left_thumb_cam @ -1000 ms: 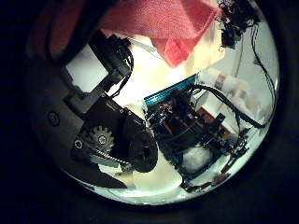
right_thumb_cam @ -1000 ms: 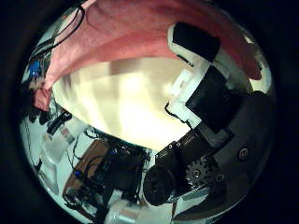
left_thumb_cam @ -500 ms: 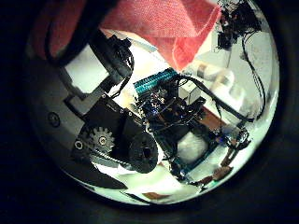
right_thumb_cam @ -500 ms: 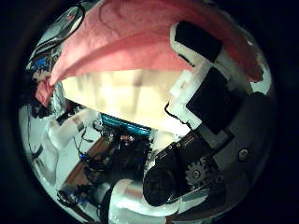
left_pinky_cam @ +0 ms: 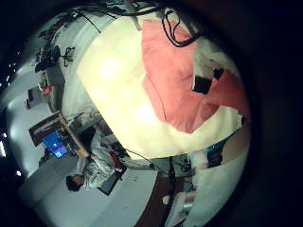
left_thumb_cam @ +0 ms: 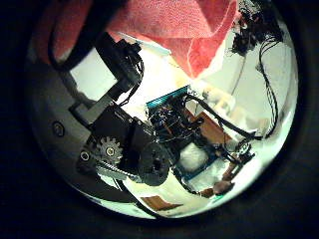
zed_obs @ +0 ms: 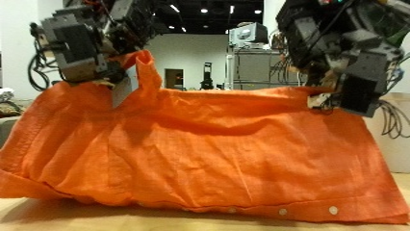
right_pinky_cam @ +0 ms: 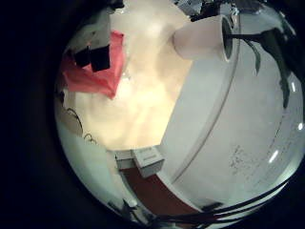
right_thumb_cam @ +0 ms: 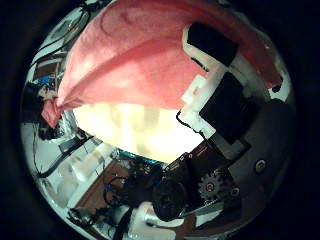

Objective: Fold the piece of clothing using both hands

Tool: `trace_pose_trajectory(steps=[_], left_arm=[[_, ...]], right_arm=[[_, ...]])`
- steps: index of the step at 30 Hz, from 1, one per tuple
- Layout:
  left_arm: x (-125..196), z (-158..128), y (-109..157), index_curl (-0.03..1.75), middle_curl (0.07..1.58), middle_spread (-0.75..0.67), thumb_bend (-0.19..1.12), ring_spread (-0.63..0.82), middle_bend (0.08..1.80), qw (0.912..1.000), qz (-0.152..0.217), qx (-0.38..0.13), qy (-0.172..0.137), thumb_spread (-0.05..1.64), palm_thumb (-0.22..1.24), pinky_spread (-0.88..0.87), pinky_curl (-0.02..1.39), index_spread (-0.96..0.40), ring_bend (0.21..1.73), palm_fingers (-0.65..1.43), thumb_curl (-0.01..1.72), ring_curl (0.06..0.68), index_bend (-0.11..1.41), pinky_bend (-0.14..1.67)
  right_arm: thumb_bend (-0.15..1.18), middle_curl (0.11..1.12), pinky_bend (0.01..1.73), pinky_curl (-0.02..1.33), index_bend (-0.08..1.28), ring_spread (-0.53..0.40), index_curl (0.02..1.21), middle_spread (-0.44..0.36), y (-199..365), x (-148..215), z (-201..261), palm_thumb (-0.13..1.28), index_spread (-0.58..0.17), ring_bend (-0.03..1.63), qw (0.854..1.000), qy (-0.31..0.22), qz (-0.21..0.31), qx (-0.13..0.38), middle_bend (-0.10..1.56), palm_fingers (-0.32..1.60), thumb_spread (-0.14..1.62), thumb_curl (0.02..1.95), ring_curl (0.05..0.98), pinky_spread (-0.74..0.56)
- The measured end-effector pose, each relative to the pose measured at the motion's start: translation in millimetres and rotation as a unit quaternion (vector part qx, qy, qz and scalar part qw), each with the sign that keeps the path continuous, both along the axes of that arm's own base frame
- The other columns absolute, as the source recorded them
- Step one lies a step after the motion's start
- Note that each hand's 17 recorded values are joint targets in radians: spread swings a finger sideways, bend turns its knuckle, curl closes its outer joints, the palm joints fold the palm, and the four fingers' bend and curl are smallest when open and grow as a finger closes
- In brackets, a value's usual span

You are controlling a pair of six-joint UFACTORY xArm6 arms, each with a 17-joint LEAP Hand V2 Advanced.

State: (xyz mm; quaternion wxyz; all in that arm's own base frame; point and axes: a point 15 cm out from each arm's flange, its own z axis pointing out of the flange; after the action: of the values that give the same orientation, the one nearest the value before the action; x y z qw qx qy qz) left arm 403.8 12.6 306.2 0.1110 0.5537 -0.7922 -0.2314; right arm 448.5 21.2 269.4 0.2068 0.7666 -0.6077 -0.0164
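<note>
Overhead, left hand (zed_obs: pixel 109 48) and right hand (zed_obs: pixel 336 58) each pinching the orange garment (zed_obs: pixel 205 154) above the table (zed_obs: pixel 51 219).

This is a robotics lab or workshop: round the pale bench (left_pinky_cam: pixel 118 90) stand racks of exposed electronics and wiring (left_thumb_cam: pixel 194 144), a lit monitor (left_pinky_cam: pixel 54 144) on a desk beyond it, and rows of ceiling spotlights (zed_obs: pixel 205 12) overhead.
</note>
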Motion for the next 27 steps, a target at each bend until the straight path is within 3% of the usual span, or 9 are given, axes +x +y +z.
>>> trace_pose_trajectory(steps=[7,13,15,16,18,19,21,23,27], left_arm=[[68,-61,17,0.95,0.59,-0.55,0.19,-0.59,0.89,0.9994,0.035,0.0,-0.007,1.32,0.85,-0.73,0.49,-0.68,0.8,1.05,1.09,0.422,0.17,1.0],[93,-84,32,0.95,0.59,-0.54,0.13,-0.57,0.83,0.9977,0.06,-0.009,-0.028,1.28,0.78,-0.71,0.51,-0.64,0.81,0.86,1.03,0.437,0.14,1.0],[101,-89,32,0.92,0.6,-0.5,0.05,-0.55,0.75,0.9959,0.077,-0.023,-0.042,1.23,0.73,-0.7,0.54,-0.56,0.87,0.67,0.96,0.468,0.09,1.05],[102,-90,31,0.9,0.6,-0.47,0.03,-0.53,0.71,0.995,0.084,-0.03,-0.046,1.21,0.71,-0.7,0.56,-0.52,0.9,0.59,0.93,0.483,0.08,1.08],[107,-89,27,0.87,0.6,-0.41,0.0,-0.49,0.64,0.9923,0.096,-0.053,-0.057,1.19,0.69,-0.67,0.57,-0.44,0.93,0.43,0.89,0.499,0.08,1.09],[110,-87,25,0.83,0.57,-0.3,-0.03,-0.4,0.53,0.9902,0.104,-0.066,-0.065,1.18,0.65,-0.63,0.58,-0.34,0.93,0.22,0.85,0.506,0.09,1.07],[115,-80,22,0.79,0.54,-0.19,-0.04,-0.29,0.46,0.9866,0.113,-0.086,-0.08,1.17,0.62,-0.56,0.58,-0.24,0.89,0.07,0.8,0.496,0.11,1.03],[122,-67,15,0.75,0.49,-0.03,-0.06,-0.1,0.4,0.9802,0.122,-0.113,-0.107,1.18,0.53,-0.37,0.53,-0.14,0.8,-0.13,0.73,0.454,0.19,0.84],[126,-41,11,0.65,0.4,0.23,-0.03,0.23,0.26,0.9663,0.133,-0.141,-0.17,1.22,0.47,0.1,0.43,0.0,0.61,-0.18,0.61,0.359,0.17,0.59]], right_arm=[[-0.02,0.74,1.3,0.72,0.98,-0.211,0.9,-0.139,11,48,-49,1.01,-0.295,1.34,1.0,0.02,-0.014,0.001,1.27,1.13,1.28,0.59,0.656,-0.25],[-0.02,0.73,1.3,0.73,0.93,-0.219,0.89,-0.148,7,59,-78,0.85,-0.308,1.33,0.999,0.032,-0.041,0.006,1.24,1.1,1.37,0.53,0.653,-0.26],[-0.02,0.72,1.3,0.73,0.83,-0.225,0.86,-0.155,6,69,-85,0.8,-0.326,1.34,0.999,0.017,-0.048,0.014,1.21,1.07,1.41,0.5,0.649,-0.27],[-0.03,0.72,1.33,0.73,0.66,-0.234,0.81,-0.161,6,73,-86,0.77,-0.338,1.36,0.999,0.01,-0.048,0.017,1.22,0.97,1.44,0.48,0.65,-0.28],[-0.02,0.71,1.36,0.73,0.51,-0.238,0.8,-0.167,6,80,-87,0.74,-0.348,1.39,0.998,-0.002,-0.051,0.026,1.21,0.93,1.47,0.45,0.656,-0.3],[-0.01,0.7,1.38,0.72,0.4,-0.244,0.77,-0.177,10,87,-84,0.72,-0.361,1.4,0.998,-0.018,-0.053,0.038,1.17,0.89,1.52,0.42,0.651,-0.33],[0.0,0.69,1.39,0.71,0.28,-0.252,0.73,-0.186,18,102,-74,0.72,-0.374,1.39,0.995,-0.053,-0.055,0.06,1.14,0.87,1.55,0.4,0.637,-0.35],[0.0,0.68,1.38,0.68,0.18,-0.259,0.69,-0.191,20,121,-53,0.71,-0.39,1.39,0.989,-0.107,-0.059,0.088,1.09,0.86,1.58,0.37,0.621,-0.38],[0.0,0.66,1.3,0.62,0.13,-0.273,0.63,-0.194,-1,122,-12,0.68,-0.393,1.35,0.977,-0.168,-0.075,0.106,0.99,0.74,1.59,0.32,0.588,-0.49]])
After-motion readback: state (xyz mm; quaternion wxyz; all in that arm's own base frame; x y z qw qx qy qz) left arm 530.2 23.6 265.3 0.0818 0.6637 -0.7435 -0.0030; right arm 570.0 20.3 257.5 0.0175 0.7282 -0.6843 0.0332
